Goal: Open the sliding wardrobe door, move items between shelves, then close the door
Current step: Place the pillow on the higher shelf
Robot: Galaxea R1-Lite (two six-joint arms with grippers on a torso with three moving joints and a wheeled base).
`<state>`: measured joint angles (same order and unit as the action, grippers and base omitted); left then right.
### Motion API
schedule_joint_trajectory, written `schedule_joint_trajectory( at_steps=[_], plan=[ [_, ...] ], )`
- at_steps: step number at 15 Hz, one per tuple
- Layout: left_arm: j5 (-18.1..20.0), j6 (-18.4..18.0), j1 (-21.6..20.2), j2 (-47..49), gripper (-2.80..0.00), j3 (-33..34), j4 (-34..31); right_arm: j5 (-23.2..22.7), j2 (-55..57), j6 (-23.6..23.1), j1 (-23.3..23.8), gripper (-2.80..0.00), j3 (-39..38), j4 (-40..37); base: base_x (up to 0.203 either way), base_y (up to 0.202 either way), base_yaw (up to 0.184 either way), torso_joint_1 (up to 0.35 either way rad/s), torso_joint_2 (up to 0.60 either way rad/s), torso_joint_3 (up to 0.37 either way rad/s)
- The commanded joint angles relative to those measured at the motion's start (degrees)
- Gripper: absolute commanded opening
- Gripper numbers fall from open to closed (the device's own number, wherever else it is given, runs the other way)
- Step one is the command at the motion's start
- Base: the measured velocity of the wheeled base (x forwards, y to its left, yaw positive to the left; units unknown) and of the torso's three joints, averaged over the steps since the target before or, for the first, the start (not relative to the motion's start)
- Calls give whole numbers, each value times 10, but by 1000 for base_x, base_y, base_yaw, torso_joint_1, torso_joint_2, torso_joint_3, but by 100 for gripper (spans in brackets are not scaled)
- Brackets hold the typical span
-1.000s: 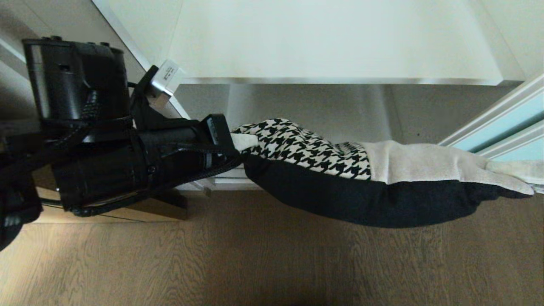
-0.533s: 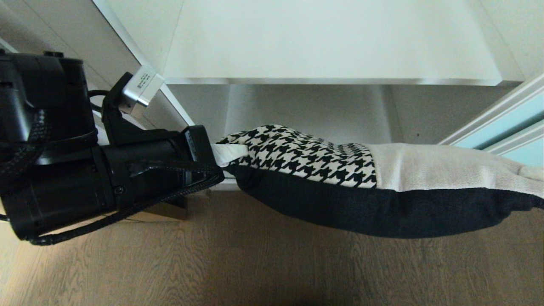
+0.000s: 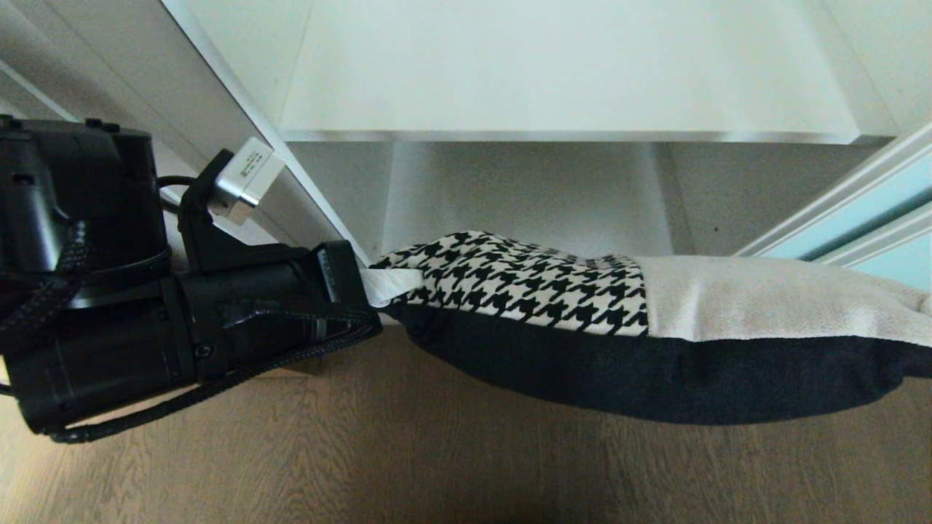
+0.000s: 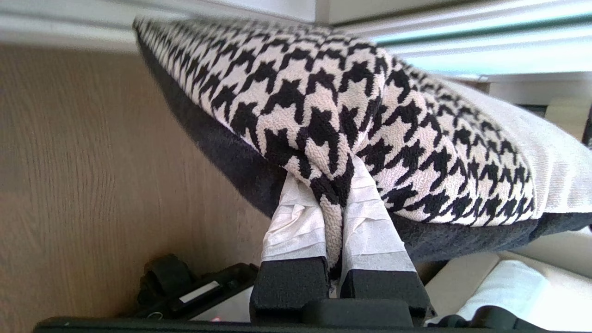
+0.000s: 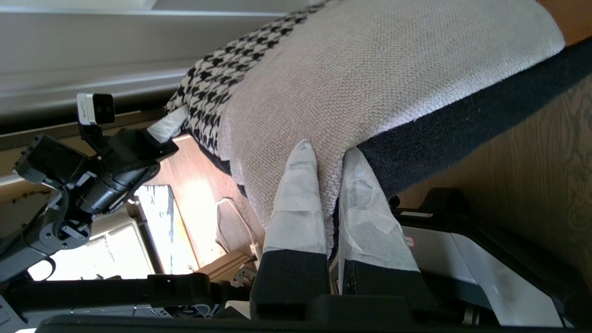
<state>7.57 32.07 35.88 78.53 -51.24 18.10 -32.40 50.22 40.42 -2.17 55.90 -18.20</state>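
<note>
**Cushion carried in both pincers, in front of the open wardrobe**

Wardrobe open: sliding wardrobe door pushed off to the right, pale aqua glass showing at that edge. White shelf bare above; a lower, shadowed bay beneath it. Wood-grain floor below.

Cushion hangs in the air between the two arms, level, in front of the lower bay and under the shelf's front lip, resting on nothing. Houndstooth half to the left, cream half to the right, dark underside.

Left pincer clamped on the houndstooth corner. Right pincer clamped on the cream edge; outside the head view.

Step, as I judge it: mid-transfer between shelves. Next calls for both arms moving together to the target shelf, then releasing.
</note>
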Motion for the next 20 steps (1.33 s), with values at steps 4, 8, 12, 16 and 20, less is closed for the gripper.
schedule_joint_trajectory(
  at_steps=[4, 8, 12, 16, 20],
  plan=[
    [-4, -1, 1, -3, -280, 6, 0, -3, -4, 1, 0, -280, -2, 3, -180, 0, 0, 0, 1, 5],
    [-6, -2, 0, -5, -280, 0, 1, -2, -11, 1, 0, -280, -6, 1, -168, 0, 0, -3, 0, 3],
    [-7, -8, 1, -8, -280, 3, 1, -3, -14, -2, 0, -280, -11, 2, 0, 0, 0, 0, 0, 0],
    [-6, -15, 1, -11, -280, 3, 0, -7, -15, -3, -1, -280, -12, 2, 0, 0, 0, 0, 0, 0],
    [-7, -20, 1, -13, -280, 7, 1, -8, -16, -3, -1, -280, -11, 2, 0, 0, 0, 0, 0, 0]
  ],
)
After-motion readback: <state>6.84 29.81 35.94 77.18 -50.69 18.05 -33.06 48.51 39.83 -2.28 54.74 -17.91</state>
